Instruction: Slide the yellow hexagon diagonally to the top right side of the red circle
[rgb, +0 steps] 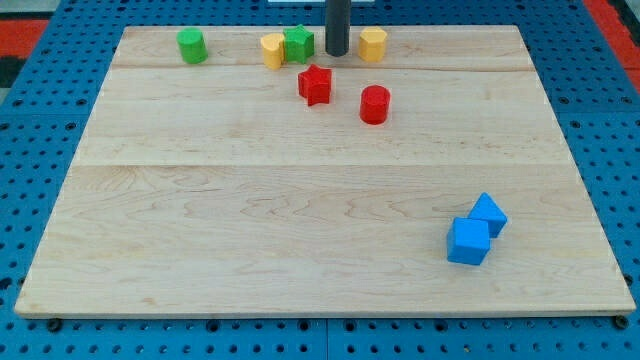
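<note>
The yellow hexagon (373, 44) sits near the view's top edge of the wooden board, right of centre. The red circle (375, 104) lies just below it, about a block's width away. My tip (337, 53) stands close to the hexagon's left side, between it and the green star (298, 43); a narrow gap shows between the tip and the hexagon. The rod rises out of the view's top.
A yellow block (272, 50) touches the green star's left side. A red star (315, 84) lies below them. A green circle (192, 46) is at the top left. Two blue blocks (476, 231) touch at the lower right. The board's top edge (440, 27) runs just behind the hexagon.
</note>
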